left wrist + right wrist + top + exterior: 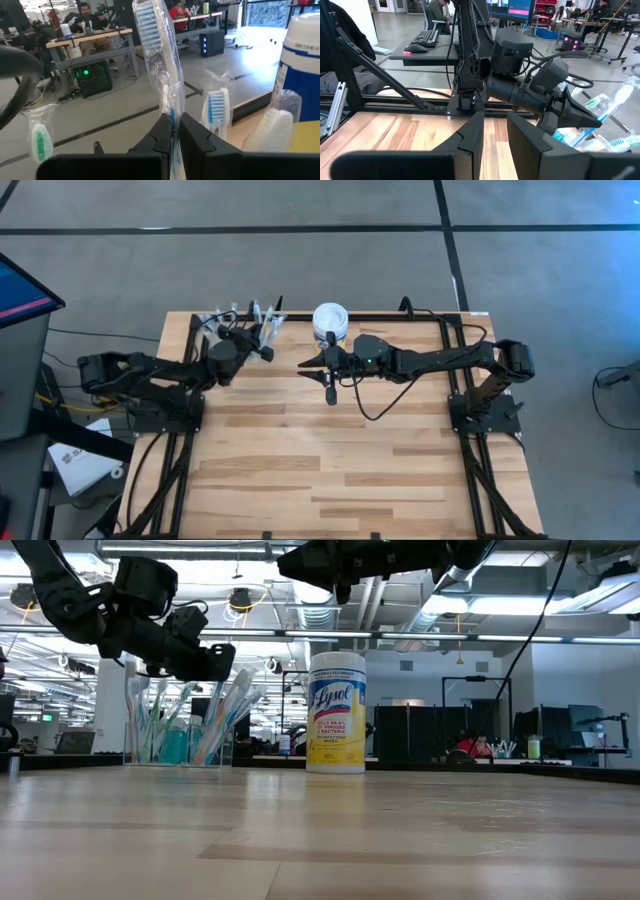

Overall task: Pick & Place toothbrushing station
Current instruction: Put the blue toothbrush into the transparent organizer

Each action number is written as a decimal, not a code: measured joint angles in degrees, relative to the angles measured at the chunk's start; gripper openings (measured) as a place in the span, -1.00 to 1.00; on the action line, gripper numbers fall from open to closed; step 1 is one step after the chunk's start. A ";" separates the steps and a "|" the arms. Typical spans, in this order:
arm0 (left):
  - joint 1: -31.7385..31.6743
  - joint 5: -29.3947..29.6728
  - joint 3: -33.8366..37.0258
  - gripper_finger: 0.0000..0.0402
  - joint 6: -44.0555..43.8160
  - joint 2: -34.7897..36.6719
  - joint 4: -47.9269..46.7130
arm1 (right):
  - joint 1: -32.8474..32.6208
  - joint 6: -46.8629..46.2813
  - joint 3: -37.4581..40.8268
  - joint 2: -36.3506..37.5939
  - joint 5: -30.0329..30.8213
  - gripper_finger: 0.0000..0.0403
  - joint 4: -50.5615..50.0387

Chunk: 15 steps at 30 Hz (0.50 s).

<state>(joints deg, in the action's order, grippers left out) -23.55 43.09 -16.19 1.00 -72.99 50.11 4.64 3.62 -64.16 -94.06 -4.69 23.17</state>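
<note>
Beside the Lysol tub [331, 323], the clear cup [178, 745] of toothbrushes [228, 715] is crowding the table's [330, 480] far edge; the left gripper [268, 352] is hanging over them, while bare tabletop is lying open nearer the camera.

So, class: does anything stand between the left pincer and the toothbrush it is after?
Nothing visible does. The left pincer is already shut on a wrapped toothbrush above the clear cup. The other brushes stand beside it, not in between.
</note>
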 joint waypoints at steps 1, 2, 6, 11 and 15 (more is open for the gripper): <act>0.00 0.01 0.00 -0.96 0.01 -0.16 0.02 | 0.00 0.00 0.00 0.00 0.00 -0.62 0.01; 0.00 0.02 0.00 -0.95 0.01 -0.29 0.09 | 0.00 0.00 0.00 0.00 0.00 -0.62 0.01; 0.00 0.02 0.00 -0.92 0.01 -0.33 0.13 | 0.00 0.00 0.00 0.00 0.00 -0.62 0.01; 0.00 -0.18 0.00 -0.90 0.01 -0.33 -0.33 | 0.00 0.00 0.00 0.00 0.00 -0.62 -0.02; 0.00 -1.21 0.05 -0.90 0.01 -0.33 -1.73 | 0.02 0.00 0.00 0.00 0.00 -0.62 -0.01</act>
<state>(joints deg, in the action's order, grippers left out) -23.55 41.88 -16.14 1.02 -73.32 48.38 4.66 3.62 -64.16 -94.06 -4.69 23.16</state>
